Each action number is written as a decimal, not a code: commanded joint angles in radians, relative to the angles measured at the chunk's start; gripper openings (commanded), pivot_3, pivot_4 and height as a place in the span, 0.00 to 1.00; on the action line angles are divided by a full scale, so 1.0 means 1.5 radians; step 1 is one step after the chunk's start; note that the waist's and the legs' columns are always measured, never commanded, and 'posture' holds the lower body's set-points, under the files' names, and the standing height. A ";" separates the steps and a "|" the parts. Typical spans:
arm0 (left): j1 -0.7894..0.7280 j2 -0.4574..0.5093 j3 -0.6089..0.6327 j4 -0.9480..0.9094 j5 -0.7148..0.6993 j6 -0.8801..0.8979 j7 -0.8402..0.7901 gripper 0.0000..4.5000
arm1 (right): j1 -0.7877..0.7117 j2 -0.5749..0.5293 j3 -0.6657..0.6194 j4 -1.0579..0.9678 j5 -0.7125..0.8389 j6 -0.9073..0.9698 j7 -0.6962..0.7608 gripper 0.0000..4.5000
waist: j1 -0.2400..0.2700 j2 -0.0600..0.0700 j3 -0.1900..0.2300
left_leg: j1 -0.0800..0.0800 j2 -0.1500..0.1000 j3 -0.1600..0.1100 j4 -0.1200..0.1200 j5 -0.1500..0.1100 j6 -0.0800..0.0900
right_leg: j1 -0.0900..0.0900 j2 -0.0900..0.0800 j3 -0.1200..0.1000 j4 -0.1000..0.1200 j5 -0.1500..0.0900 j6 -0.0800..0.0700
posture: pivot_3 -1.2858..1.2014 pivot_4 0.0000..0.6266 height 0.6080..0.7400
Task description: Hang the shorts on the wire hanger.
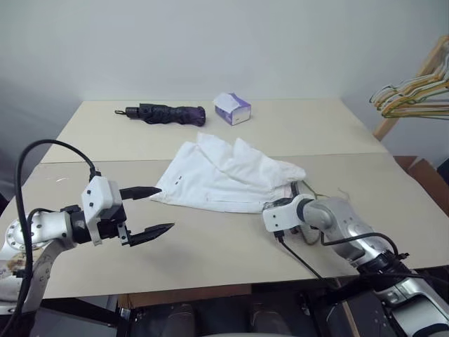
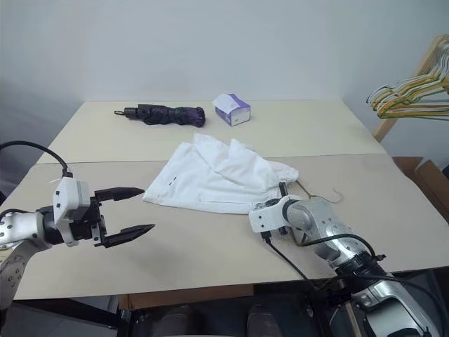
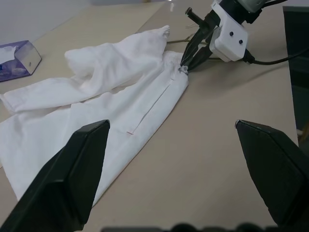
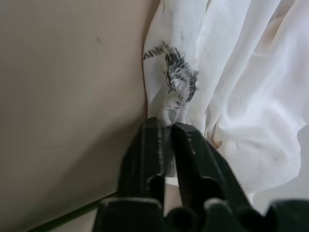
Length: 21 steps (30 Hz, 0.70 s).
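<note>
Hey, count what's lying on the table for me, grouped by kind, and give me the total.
Clothing: 1, the white shorts.
Umbrellas: 1, the folded dark umbrella.
Tissue boxes: 1, the white-purple tissue box.
Hangers: 1, the wire hanger, mostly hidden beneath the shorts.
Total: 4

Shorts [image 1: 224, 175], white cloth: one, on the tabletop [image 1: 210, 246].
Wire hanger [image 2: 319, 191], thin bare wire, mostly hidden beside the shorts: one.
Umbrella [image 1: 165, 113], folded, dark purple: one.
Tissue box [image 1: 232, 109], white and purple: one.
Hangers [image 1: 414, 95], yellow, green and gold, bunched on a wooden rack: several, exact number unclear.
End effectors: two, the left end effector [image 1: 151, 210] and the right end effector [image 3: 186, 65].
</note>
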 commanded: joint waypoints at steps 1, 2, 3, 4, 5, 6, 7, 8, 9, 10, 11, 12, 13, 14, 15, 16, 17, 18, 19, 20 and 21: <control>-0.006 0.005 0.005 -0.014 0.000 -0.010 0.004 1.00 | -0.031 0.001 -0.007 0.010 -0.023 -0.009 -0.024 0.01 | 0.000 0.000 0.000 | 0.000 0.000 0.000 0.000 0.000 0.000 | 0.000 0.000 0.000 0.000 0.000 0.000 | 0.54 0.01 1.00; -0.006 0.004 0.003 -0.014 0.002 -0.012 0.004 1.00 | -0.033 0.002 -0.007 0.013 -0.024 -0.010 -0.026 0.01 | 0.000 0.000 0.000 | 0.000 0.000 0.000 0.000 0.000 0.000 | 0.000 0.000 0.000 0.000 0.000 0.000 | 0.54 0.01 1.00; -0.007 0.002 0.001 -0.013 0.005 -0.014 0.005 1.00 | -0.035 0.003 -0.008 0.014 -0.023 -0.012 -0.028 0.01 | 0.000 0.000 0.000 | 0.000 0.000 0.000 0.000 0.000 0.000 | 0.000 0.000 0.000 0.000 0.000 0.000 | 0.54 0.01 1.00; -0.008 0.001 -0.002 -0.011 0.009 -0.016 0.007 1.00 | -0.036 0.003 -0.009 0.013 -0.020 -0.015 -0.029 0.01 | 0.000 0.000 0.000 | 0.000 0.000 0.000 0.000 0.000 0.000 | 0.000 0.000 0.000 0.000 0.000 0.000 | 0.54 0.01 1.00; -0.010 -0.002 -0.007 -0.008 0.019 -0.022 0.010 1.00 | -0.035 0.004 -0.012 0.011 -0.012 -0.020 -0.029 0.01 | 0.000 0.000 0.000 | 0.000 0.000 0.000 0.000 0.000 0.000 | 0.000 0.000 0.000 0.000 0.000 0.000 | 0.54 0.01 1.00; -0.012 -0.004 -0.014 -0.002 0.032 -0.032 0.013 1.00 | -0.034 0.003 -0.016 0.008 -0.006 -0.026 -0.030 0.01 | 0.000 0.000 0.000 | 0.000 0.000 0.000 0.000 0.000 0.000 | 0.000 0.000 0.000 0.000 0.000 0.000 | 0.54 0.01 1.00; -0.015 -0.006 -0.022 0.005 0.047 -0.042 0.018 1.00 | -0.033 0.001 -0.019 0.005 0.000 -0.036 -0.033 0.01 | 0.000 0.000 0.000 | 0.000 0.000 0.000 0.000 0.000 0.000 | 0.000 0.000 0.000 0.000 0.000 0.000 | 0.54 0.01 1.00; -0.020 -0.007 -0.032 0.014 0.064 -0.052 0.023 1.00 | -0.030 0.002 -0.026 -0.001 0.014 -0.041 -0.034 0.01 | 0.001 0.000 0.000 | 0.000 0.000 0.000 0.000 0.000 0.000 | 0.000 0.000 0.000 0.000 0.000 0.000 | 0.54 0.01 1.00; -0.023 -0.007 -0.041 0.022 0.079 -0.061 0.027 1.00 | -0.026 0.004 -0.032 -0.008 0.022 -0.040 -0.033 0.01 | 0.001 0.000 0.000 | 0.000 0.000 0.000 0.000 0.000 0.000 | 0.000 0.000 0.000 0.000 0.000 0.000 | 0.54 0.01 1.00; -0.027 -0.006 -0.051 0.032 0.097 -0.073 0.031 1.00 | -0.025 -0.001 -0.035 -0.013 0.032 -0.050 -0.031 0.01 | 0.001 0.000 0.000 | 0.000 0.000 0.000 0.000 0.000 0.000 | 0.000 0.000 0.000 0.000 0.000 0.000 | 0.54 0.01 1.00; -0.032 -0.007 -0.063 0.048 0.120 -0.094 0.034 1.00 | -0.021 -0.008 -0.040 -0.021 0.047 -0.064 -0.026 0.01 | 0.001 0.000 0.000 | 0.000 0.000 0.000 0.000 0.000 0.000 | 0.000 0.000 0.000 0.000 0.000 0.000 | 0.54 0.01 1.00; -0.039 -0.008 -0.075 0.066 0.144 -0.113 0.040 1.00 | -0.017 -0.012 -0.045 -0.030 0.060 -0.069 -0.018 0.01 | 0.001 0.000 0.000 | 0.000 0.000 0.000 0.000 0.000 0.000 | 0.000 0.000 0.000 0.000 0.000 0.000 | 0.53 0.00 1.00; -0.058 -0.013 -0.107 0.108 0.208 -0.155 0.070 1.00 | -0.009 -0.018 -0.053 -0.044 0.078 -0.074 -0.008 0.01 | 0.002 0.000 0.000 | 0.000 0.000 0.000 0.000 0.000 0.000 | 0.000 0.000 0.000 0.000 0.000 0.000 | 0.53 0.00 1.00; -0.073 -0.018 -0.129 0.140 0.254 -0.186 0.092 1.00 | -0.003 -0.022 -0.058 -0.054 0.090 -0.075 -0.002 0.01 | 0.003 0.000 0.000 | 0.000 0.000 0.000 0.000 0.000 0.000 | 0.000 0.000 0.000 0.000 0.000 0.000 | 0.53 0.00 1.00; -0.088 -0.024 -0.149 0.175 0.291 -0.225 0.107 1.00 | 0.002 -0.023 -0.064 -0.062 0.107 -0.073 0.007 0.01 | 0.004 0.001 0.000 | 0.000 0.000 0.000 0.000 0.000 0.000 | 0.001 0.000 0.000 0.000 0.000 0.000 | 0.53 0.00 1.00; -0.115 -0.036 -0.178 0.221 0.343 -0.246 0.144 1.00 | 0.006 -0.031 -0.067 -0.064 0.111 -0.081 0.007 0.01 | 0.004 0.001 0.000 | 0.000 0.000 0.000 0.000 0.000 0.000 | 0.001 0.000 0.000 0.000 0.000 0.000 | 0.53 0.00 1.00; -0.139 -0.042 -0.201 0.266 0.382 -0.285 0.164 1.00 | 0.007 -0.035 -0.070 -0.064 0.114 -0.085 0.007 0.01 | 0.006 0.000 -0.001 | 0.000 0.000 0.000 0.000 0.000 0.000 | 0.001 0.000 0.000 0.000 0.000 0.000 | 0.52 0.00 1.00; -0.161 -0.047 -0.221 0.310 0.415 -0.324 0.179 1.00 | 0.009 -0.039 -0.073 -0.064 0.118 -0.087 0.006 0.01 | 0.005 0.000 -0.001 | 0.002 -0.001 0.000 0.000 0.000 0.000 | 0.003 0.000 0.000 0.000 0.000 0.000 | 0.52 0.00 1.00; -0.176 -0.050 -0.234 0.341 0.434 -0.352 0.187 1.00 | 0.010 -0.042 -0.074 -0.064 0.120 -0.088 0.006 0.01 | 0.004 0.000 -0.001 | 0.002 -0.001 0.000 0.000 0.000 0.000 | 0.004 0.000 0.000 -0.001 0.000 0.001 | 0.52 0.00 1.00; -0.195 -0.050 -0.250 0.379 0.464 -0.379 0.203 1.00 | 0.010 -0.043 -0.076 -0.066 0.121 -0.087 0.006 0.01 | 0.003 0.000 -0.001 | 0.002 -0.001 0.000 0.000 0.000 0.000 | 0.004 0.000 0.000 -0.001 0.000 0.001 | 0.52 0.00 1.00; -0.219 -0.050 -0.269 0.420 0.497 -0.406 0.219 1.00 | 0.009 -0.046 -0.079 -0.069 0.123 -0.085 0.007 0.01 | 0.003 0.000 -0.001 | 0.002 -0.001 0.000 0.000 0.000 0.000 | 0.004 0.000 0.000 -0.001 0.000 0.001 | 0.52 0.00 1.00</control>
